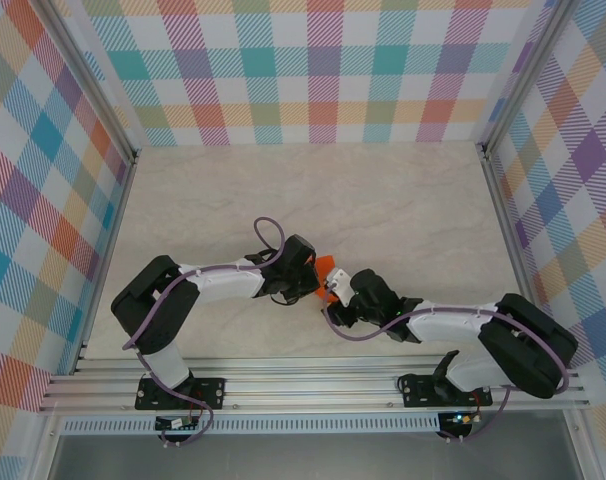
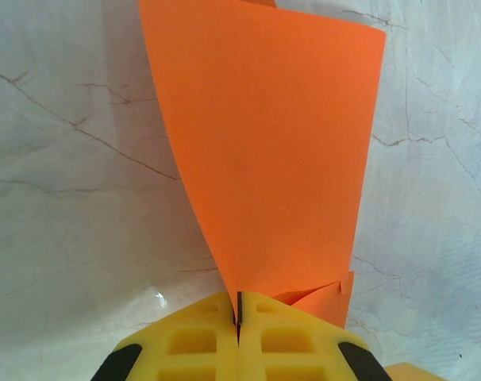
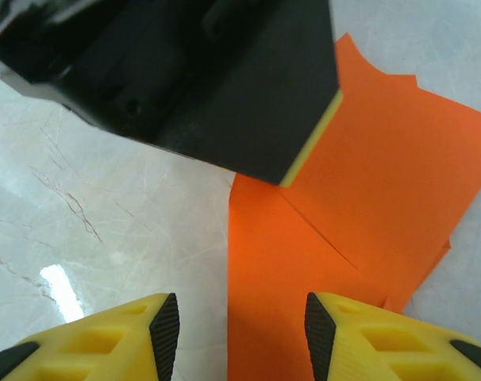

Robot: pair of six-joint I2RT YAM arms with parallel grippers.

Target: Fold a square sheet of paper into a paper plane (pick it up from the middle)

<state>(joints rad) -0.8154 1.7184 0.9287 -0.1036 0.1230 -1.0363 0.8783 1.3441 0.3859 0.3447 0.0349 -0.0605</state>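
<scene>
Paper: one orange sheet [image 2: 264,143] pinched by left end effector [image 2: 238,321], right end effector [image 3: 242,329] poised half-spread over it.

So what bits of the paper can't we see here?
- Left wrist view: the top of the orange paper is cut off by the picture edge; the left gripper hides the pinched bit.
- Right wrist view: the left gripper covers its far part.
- Top view: the left gripper and right gripper hide most of it; folds too small.
</scene>
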